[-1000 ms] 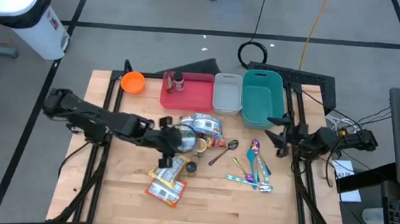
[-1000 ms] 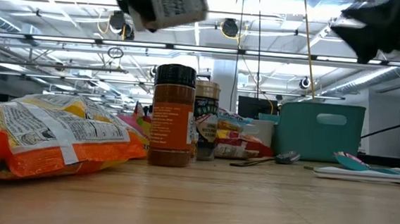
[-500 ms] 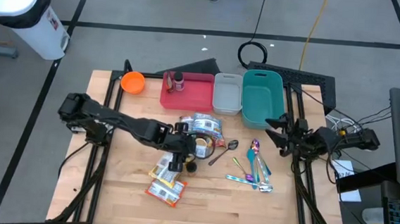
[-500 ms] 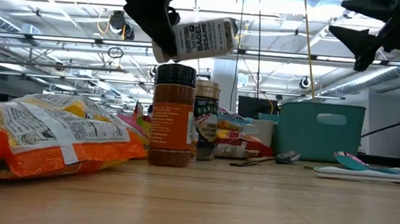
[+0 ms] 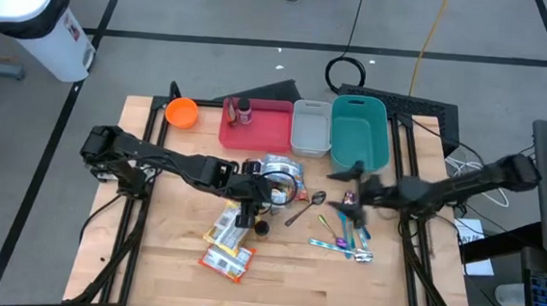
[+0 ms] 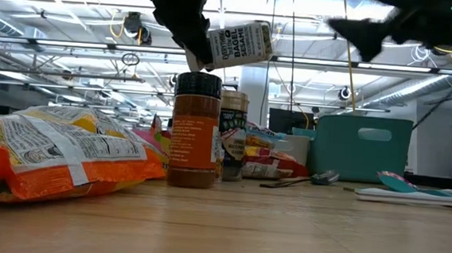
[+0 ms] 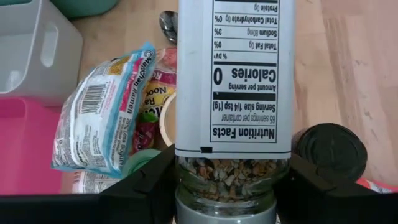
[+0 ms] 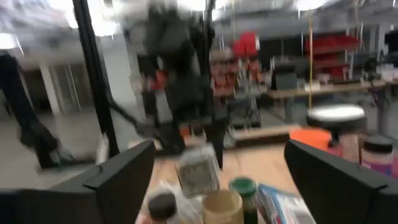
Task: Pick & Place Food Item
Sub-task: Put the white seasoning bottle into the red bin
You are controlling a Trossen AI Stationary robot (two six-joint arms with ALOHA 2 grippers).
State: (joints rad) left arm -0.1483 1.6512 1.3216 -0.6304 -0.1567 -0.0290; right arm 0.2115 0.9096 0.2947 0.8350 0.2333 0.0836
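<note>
My left gripper (image 5: 251,194) is shut on a clear seasoning jar (image 6: 240,44) with a white label, high over the middle of the table. Right below it an orange-brown spice jar (image 6: 195,130) stands upright on its base. Beside that stands a tan-lidded jar (image 6: 232,135). My right gripper (image 5: 352,186) hovers open over the cutlery (image 5: 345,230), right of centre. Nothing is between its fingers (image 8: 124,174). My left gripper pinches the seasoning jar between its two fingers (image 7: 146,186), at the clear band next to the grey lid (image 7: 186,175). The fingers slant down from the table's left, and the jar reaches on past them. It hangs tilted, clear of the table and of the jars below.
Along the far edge stand an orange bowl (image 5: 182,113), a pink tray (image 5: 256,125), a grey bin (image 5: 311,129) and a teal bin (image 5: 359,135). Snack packs (image 5: 277,173) lie mid-table, a spoon (image 5: 303,208) beside them, and an orange bag (image 6: 56,154) nearer the front. Bare wood lies near the front edge.
My left gripper has carried the seasoning jar toward the table's right and a little down, so it now hangs over the orange-brown jar. My right gripper has swung from the table's right edge out toward the middle, over the cutlery.
</note>
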